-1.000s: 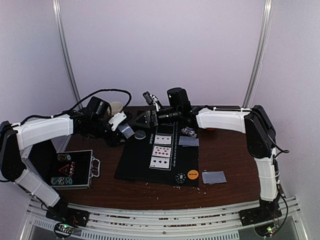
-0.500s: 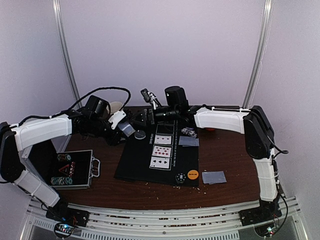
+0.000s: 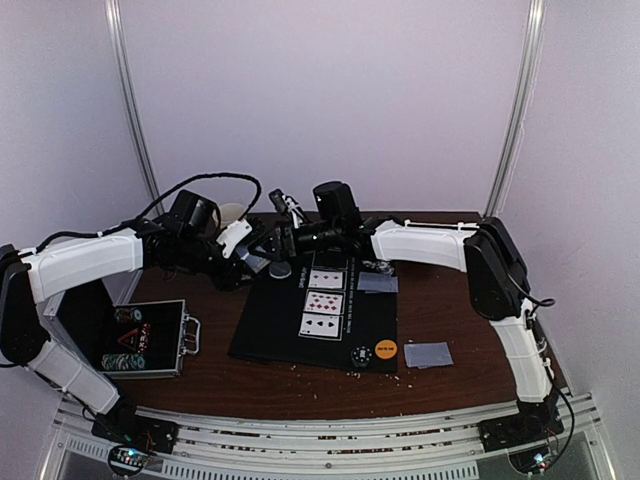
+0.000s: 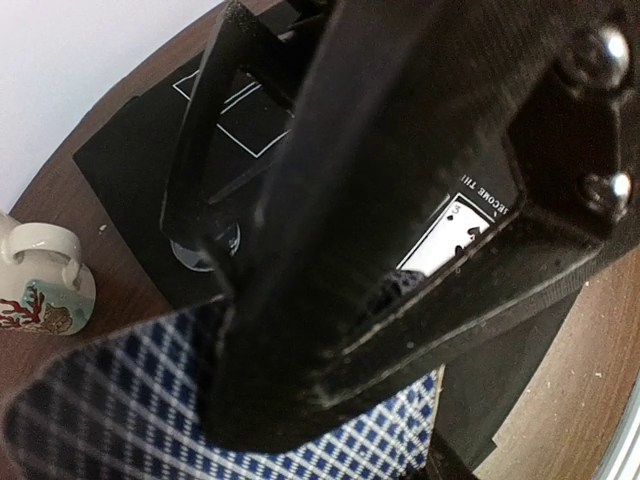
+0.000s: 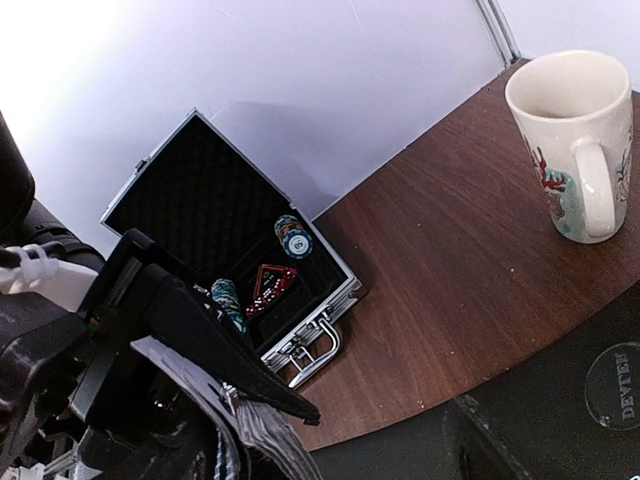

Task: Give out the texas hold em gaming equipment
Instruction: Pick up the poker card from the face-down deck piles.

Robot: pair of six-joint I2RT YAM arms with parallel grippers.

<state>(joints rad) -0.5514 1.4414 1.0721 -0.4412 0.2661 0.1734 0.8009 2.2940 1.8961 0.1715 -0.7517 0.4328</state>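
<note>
My left gripper (image 3: 252,260) is shut on a deck of playing cards (image 4: 110,400) with blue-and-white checked backs, held above the back left corner of the black mat (image 3: 270,330). My right gripper (image 3: 276,233) stands open right beside that deck, nothing between its fingers. The deck's grey edges (image 5: 255,440) show at the bottom of the right wrist view. Three face-up cards (image 3: 322,301) lie in a column on the mat. Face-down cards lie at the mat's right edge (image 3: 377,283) and on the table (image 3: 428,354). An orange button (image 3: 386,349) and a white-black disc (image 3: 360,354) sit at the mat's front.
A clear dealer disc (image 3: 281,269) lies on the mat below the grippers. An open metal case (image 3: 140,340) with chip stacks (image 5: 295,238) and red dice stands front left. A white patterned mug (image 5: 570,140) stands at the back behind the left arm.
My right arm has swung left along the back of the table until its gripper is beside the deck. The left arm and its deck have stayed put.
</note>
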